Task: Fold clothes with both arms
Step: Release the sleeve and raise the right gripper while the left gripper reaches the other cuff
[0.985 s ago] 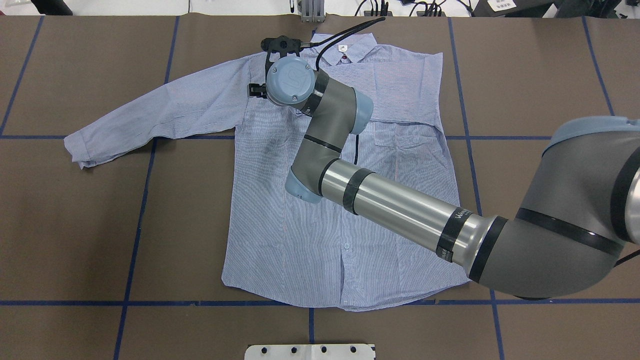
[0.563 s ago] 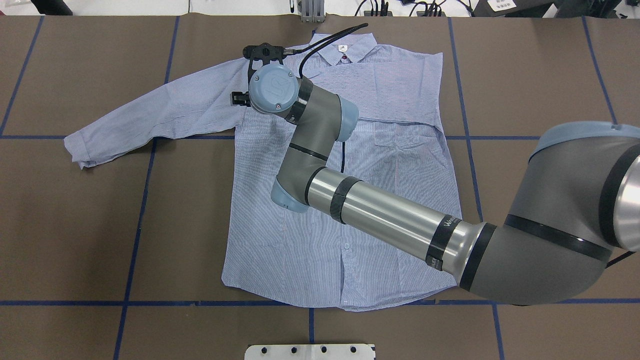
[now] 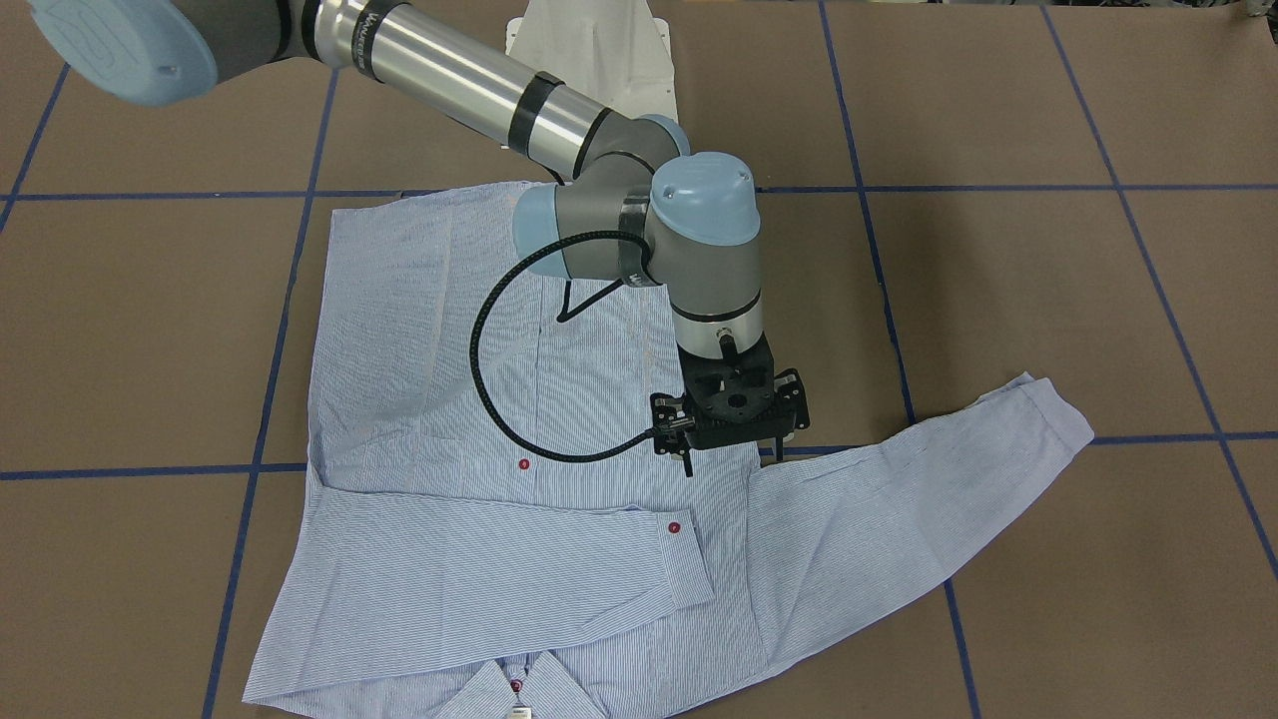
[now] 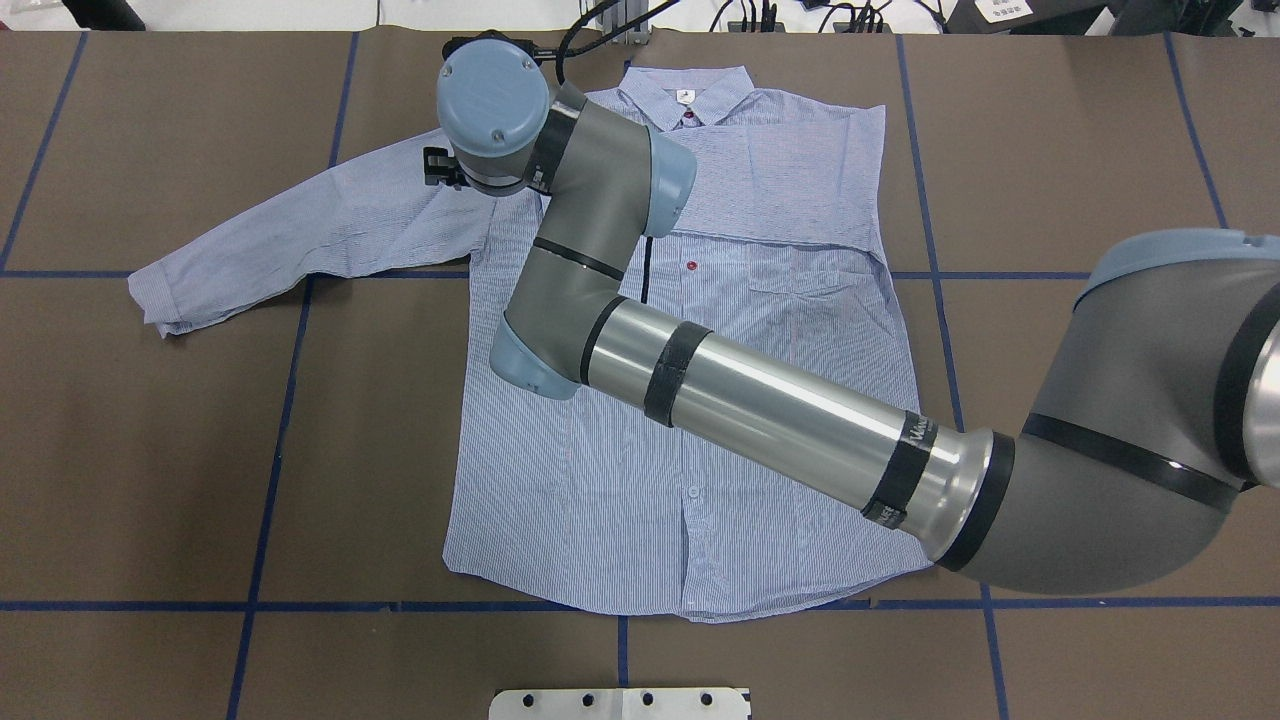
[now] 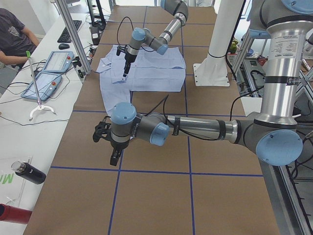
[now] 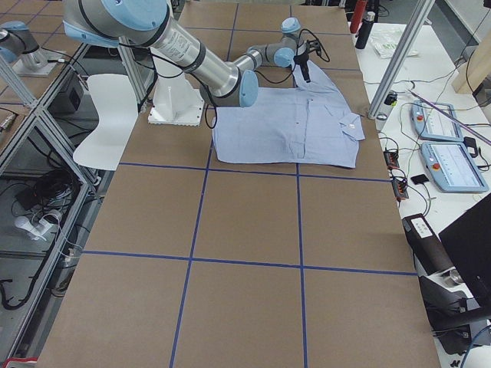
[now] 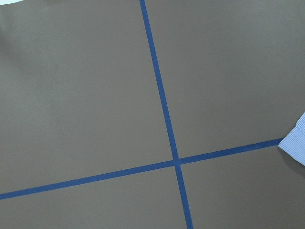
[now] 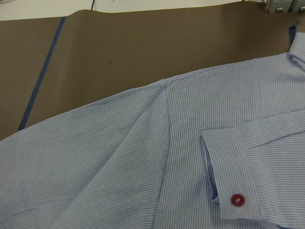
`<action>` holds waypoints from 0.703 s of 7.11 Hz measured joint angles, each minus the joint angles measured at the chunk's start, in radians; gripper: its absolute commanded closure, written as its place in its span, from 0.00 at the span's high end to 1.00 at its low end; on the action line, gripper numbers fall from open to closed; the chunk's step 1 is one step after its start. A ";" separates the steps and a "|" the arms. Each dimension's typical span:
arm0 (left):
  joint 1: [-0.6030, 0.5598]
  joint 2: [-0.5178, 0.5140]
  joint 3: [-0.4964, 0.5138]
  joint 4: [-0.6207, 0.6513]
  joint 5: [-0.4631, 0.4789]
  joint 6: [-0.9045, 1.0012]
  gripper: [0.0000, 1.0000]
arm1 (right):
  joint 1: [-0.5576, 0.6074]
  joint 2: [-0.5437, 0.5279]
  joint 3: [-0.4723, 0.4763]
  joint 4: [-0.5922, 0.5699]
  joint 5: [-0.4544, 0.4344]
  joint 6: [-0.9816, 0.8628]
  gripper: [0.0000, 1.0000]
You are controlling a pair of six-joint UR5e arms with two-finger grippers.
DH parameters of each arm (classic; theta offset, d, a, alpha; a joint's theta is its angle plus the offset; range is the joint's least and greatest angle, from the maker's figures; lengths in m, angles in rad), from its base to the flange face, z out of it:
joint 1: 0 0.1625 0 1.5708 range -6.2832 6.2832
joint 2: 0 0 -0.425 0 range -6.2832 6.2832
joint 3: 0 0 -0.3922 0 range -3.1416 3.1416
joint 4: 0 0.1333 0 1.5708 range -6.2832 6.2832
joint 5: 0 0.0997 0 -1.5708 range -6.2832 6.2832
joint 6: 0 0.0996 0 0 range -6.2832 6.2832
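Observation:
The clothes are one light blue striped shirt (image 4: 680, 430) lying flat, front up, collar at the far edge. One sleeve (image 3: 479, 584) is folded across the chest, its cuff (image 8: 228, 176) showing a red button. The other sleeve (image 4: 300, 235) stretches out sideways. My right arm (image 4: 760, 410) reaches across the shirt. Its gripper (image 3: 732, 459) hangs open just above the shoulder where the outstretched sleeve begins, holding nothing. My left gripper (image 5: 113, 156) hovers over bare table away from the shirt. Whether it is open or shut I cannot tell. The left wrist view catches only a cuff corner (image 7: 295, 145).
Brown table cover (image 4: 1080, 150) carries a grid of blue tape lines (image 4: 270, 480). The white pedestal base (image 3: 589, 45) stands at the robot's edge. Beyond the far edge are metal posts (image 5: 73, 34), control tablets (image 5: 49, 63), a seated person (image 5: 14, 34) and bottles (image 5: 29, 174).
My right wrist has risen and shifted a little towards the outstretched sleeve. The shirt lies as before.

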 measured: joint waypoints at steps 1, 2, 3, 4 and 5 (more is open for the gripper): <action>0.041 0.005 -0.002 -0.061 0.003 -0.129 0.99 | 0.033 -0.026 0.075 -0.109 0.067 -0.020 0.99; 0.092 0.007 -0.003 -0.117 0.006 -0.269 0.98 | 0.067 -0.062 0.156 -0.222 0.125 -0.061 0.99; 0.139 0.010 -0.010 -0.155 0.011 -0.394 0.98 | 0.097 -0.100 0.237 -0.328 0.161 -0.111 0.99; 0.191 0.013 -0.028 -0.181 0.031 -0.518 0.97 | 0.128 -0.149 0.319 -0.405 0.187 -0.157 0.99; 0.250 0.016 -0.044 -0.208 0.069 -0.648 0.96 | 0.161 -0.213 0.401 -0.448 0.215 -0.193 0.99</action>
